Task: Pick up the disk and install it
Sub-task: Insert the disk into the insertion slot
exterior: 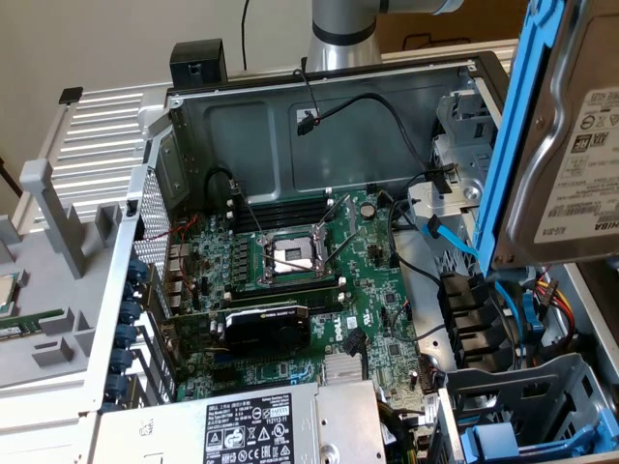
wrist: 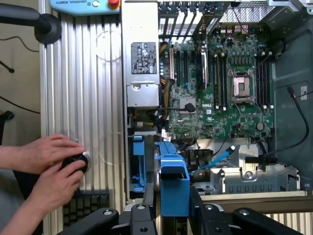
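— One disk (exterior: 561, 164) in play: where does it sit?
— High in the upper right of the exterior view, in the air and tilted. Its silver face and white barcode label are turned toward the camera, with a bright blue rail (exterior: 511, 126) running down its near edge. It hangs above the open computer case (exterior: 319, 97), on the side with the drive cages.
— And the end effector (wrist: 171, 198)?
— In the wrist view its two black fingers (wrist: 148, 193) stand on either side of the disk (wrist: 172, 166), clamped against it. The disk is seen edge-on there.
— What lies under it?
— The green motherboard (exterior: 319, 290) covers the case floor in the middle of the exterior view, with the bare CPU socket (exterior: 293, 253) at its centre and the black graphics card (exterior: 266, 327) just below that. The grey power supply (exterior: 280, 430), with its black-and-white sticker, takes the lower centre. A blue-trimmed drive bay (exterior: 503, 440) shows at the lower right, beneath the disk and apart from it.
— Anything of the arm?
— Its silver column (exterior: 338, 34) rises at the top centre, behind the case.
— Anyone nearby?
— A person's hand (wrist: 56, 181) closes round a black knob (wrist: 80, 162) at the ribbed metal worktop (wrist: 93, 98) beside the case, with the other hand (wrist: 46, 149) just beside it.
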